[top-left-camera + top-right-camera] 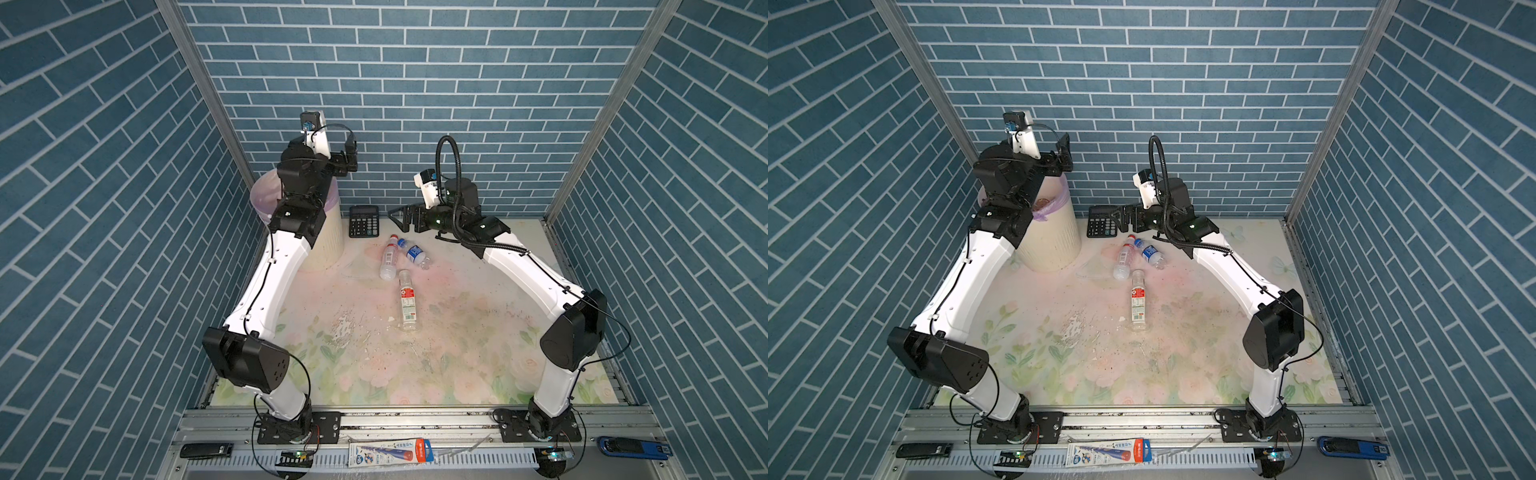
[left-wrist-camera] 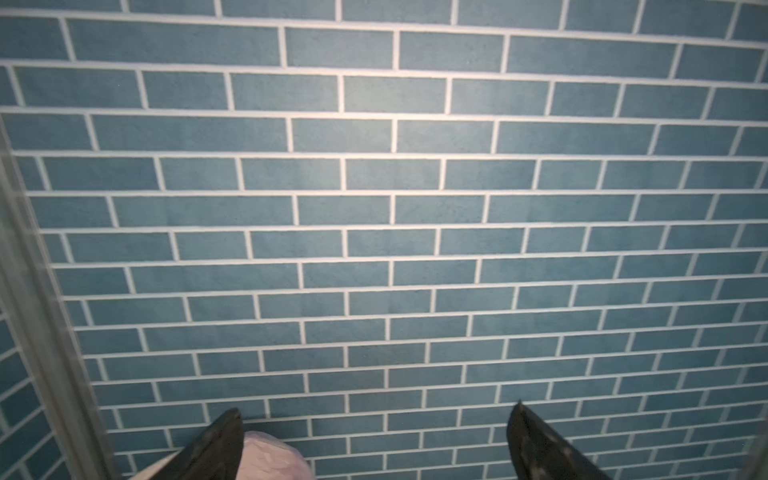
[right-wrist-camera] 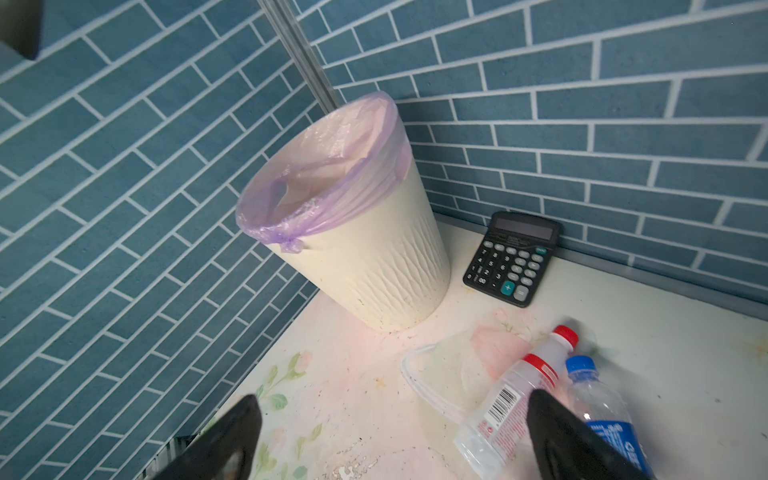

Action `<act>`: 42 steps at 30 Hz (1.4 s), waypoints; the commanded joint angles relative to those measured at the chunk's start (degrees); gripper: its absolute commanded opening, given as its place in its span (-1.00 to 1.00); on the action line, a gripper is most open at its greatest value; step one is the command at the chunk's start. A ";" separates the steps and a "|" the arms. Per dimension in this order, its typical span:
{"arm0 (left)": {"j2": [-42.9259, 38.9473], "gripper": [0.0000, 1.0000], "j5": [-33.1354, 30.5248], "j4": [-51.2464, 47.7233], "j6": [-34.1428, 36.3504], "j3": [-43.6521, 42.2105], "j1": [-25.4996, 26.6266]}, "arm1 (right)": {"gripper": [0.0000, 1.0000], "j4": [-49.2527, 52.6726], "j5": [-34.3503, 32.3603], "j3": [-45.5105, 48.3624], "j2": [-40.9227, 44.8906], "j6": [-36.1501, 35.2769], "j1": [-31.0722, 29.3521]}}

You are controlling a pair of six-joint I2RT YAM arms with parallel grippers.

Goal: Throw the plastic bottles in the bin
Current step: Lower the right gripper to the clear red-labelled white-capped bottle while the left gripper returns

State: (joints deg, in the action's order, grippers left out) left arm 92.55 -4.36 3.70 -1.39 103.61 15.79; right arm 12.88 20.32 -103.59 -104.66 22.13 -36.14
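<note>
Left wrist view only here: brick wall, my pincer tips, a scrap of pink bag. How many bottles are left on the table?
Observer: Three lie on the table: a red-capped bottle, a blue-capped bottle and a longer white-labelled bottle.
Operator: Is the left pincer over the bin?
Observer: Yes, the left pincer is raised above the bin, open and empty.
Operator: And the right one?
Observer: The right pincer hovers open high above the table, well clear of the calculator and the bottles.

Lab robot cell: brick-print walls (image 1: 415, 75), aluminium frame (image 1: 415, 420), floral-topped table (image 1: 457, 361), two bolted-down arms (image 1: 274, 270)
</note>
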 commanded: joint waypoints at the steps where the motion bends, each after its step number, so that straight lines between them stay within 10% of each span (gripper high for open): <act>1: -2.39 0.99 1.34 -1.95 -6.49 -5.42 4.00 | 0.99 1.40 -2.64 4.70 4.06 1.49 1.22; 22: -9.33 0.99 1.00 -15.44 -26.90 -25.57 12.80 | 0.98 -0.84 -13.71 36.68 16.85 3.07 -2.16; 42: -13.98 0.99 2.25 -17.77 -33.53 -37.38 13.33 | 0.87 -2.10 -18.32 42.17 9.25 9.16 -10.90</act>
State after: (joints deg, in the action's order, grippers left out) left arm 79.70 -2.22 -13.15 -33.67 67.31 28.95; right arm 11.07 3.16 -62.76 -92.90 28.91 -45.91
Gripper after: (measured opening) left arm 0.994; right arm 0.938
